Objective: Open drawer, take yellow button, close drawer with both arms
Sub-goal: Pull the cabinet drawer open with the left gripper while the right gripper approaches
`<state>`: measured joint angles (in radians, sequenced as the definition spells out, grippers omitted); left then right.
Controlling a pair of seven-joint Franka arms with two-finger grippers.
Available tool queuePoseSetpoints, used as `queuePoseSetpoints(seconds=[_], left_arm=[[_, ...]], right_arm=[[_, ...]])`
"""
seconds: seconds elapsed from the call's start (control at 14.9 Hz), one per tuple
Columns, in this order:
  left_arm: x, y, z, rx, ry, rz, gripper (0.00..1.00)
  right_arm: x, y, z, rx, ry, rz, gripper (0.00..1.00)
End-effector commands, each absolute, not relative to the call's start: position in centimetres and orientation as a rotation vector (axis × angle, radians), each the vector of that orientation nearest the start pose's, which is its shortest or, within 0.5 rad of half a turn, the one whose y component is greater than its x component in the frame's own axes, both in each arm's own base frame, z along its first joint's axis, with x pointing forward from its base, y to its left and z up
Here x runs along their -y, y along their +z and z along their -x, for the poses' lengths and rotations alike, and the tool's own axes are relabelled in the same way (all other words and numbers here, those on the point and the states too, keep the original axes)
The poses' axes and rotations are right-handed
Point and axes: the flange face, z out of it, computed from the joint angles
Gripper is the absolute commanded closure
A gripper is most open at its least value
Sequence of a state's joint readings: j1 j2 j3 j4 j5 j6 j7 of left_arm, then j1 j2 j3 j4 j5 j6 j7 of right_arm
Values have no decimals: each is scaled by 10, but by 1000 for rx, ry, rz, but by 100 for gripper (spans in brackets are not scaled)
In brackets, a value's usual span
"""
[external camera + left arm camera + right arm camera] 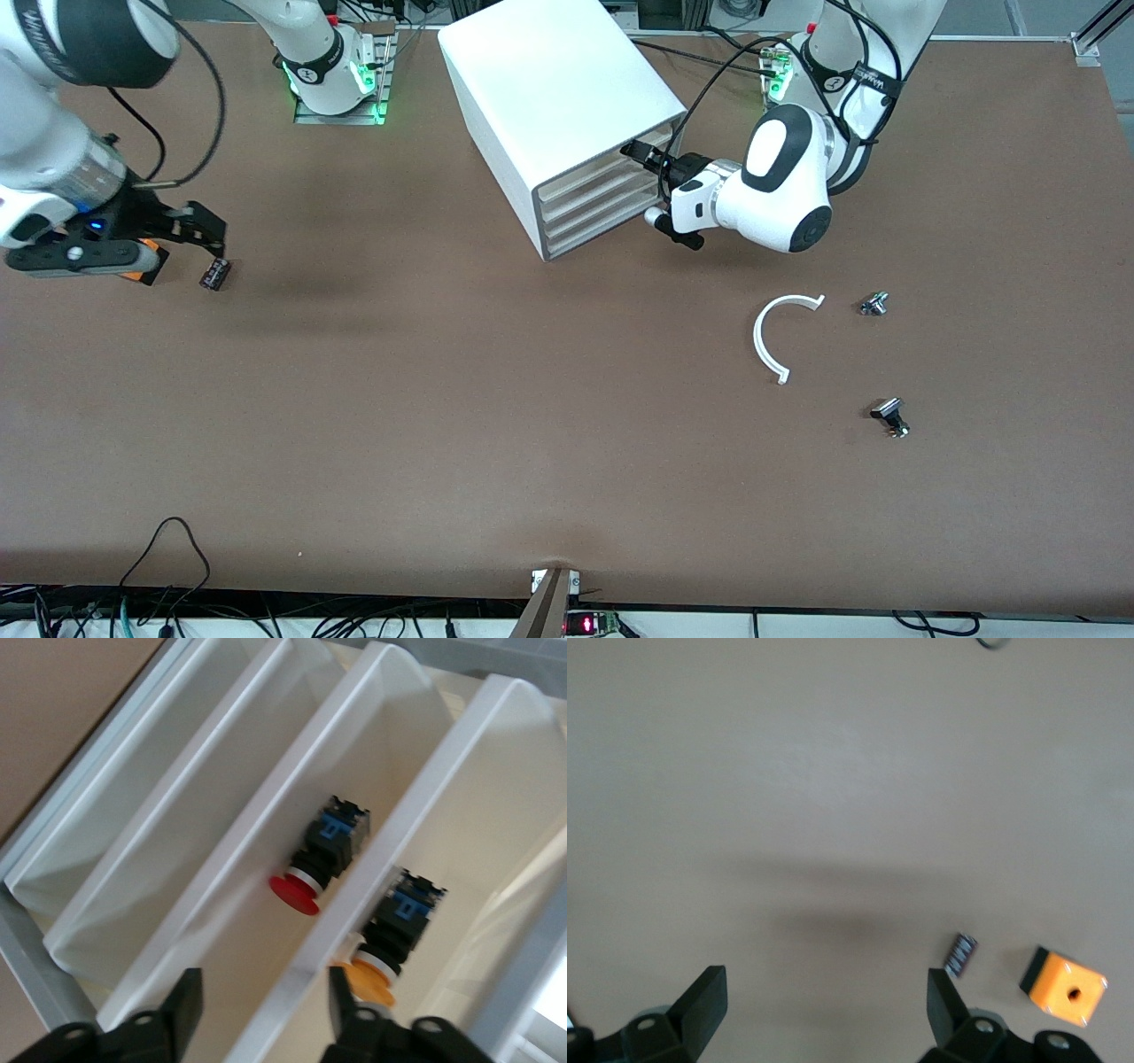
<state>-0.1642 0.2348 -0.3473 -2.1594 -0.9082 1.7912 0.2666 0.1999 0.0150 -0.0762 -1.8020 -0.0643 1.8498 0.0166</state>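
Note:
The white cabinet [558, 97] stands toward the robots' side of the table, its four tray drawers facing the left arm. My left gripper [654, 173] is at the uppermost drawer [611, 167]. In the left wrist view the gripper [261, 1010] is open, its fingers [182, 1010] straddling the front lip of the drawer [425, 815] that holds the orange-yellow button [368, 979]. My right gripper [208, 235] hangs open and empty over the table at the right arm's end; it also shows in the right wrist view [824, 1001].
A red button [297, 890] lies in the drawer below. An orange box with a hole [1065, 985] and a small black component [213, 273] lie under the right gripper. A white C-shaped ring [780, 337] and two small metal parts [874, 304] [890, 416] lie toward the left arm's end.

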Motion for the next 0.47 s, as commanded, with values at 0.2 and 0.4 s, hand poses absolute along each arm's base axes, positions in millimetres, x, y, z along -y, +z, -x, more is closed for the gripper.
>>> queuePoseSetpoints(seconds=[0.2, 0.4], left_arm=[[298, 282, -407, 343, -782, -2208, 100], [244, 294, -460, 246, -631, -2284, 100]], right_arm=[[-166, 535, -616, 294, -105, 2930, 0], [-241, 533, -621, 627, -137, 2874, 0]])
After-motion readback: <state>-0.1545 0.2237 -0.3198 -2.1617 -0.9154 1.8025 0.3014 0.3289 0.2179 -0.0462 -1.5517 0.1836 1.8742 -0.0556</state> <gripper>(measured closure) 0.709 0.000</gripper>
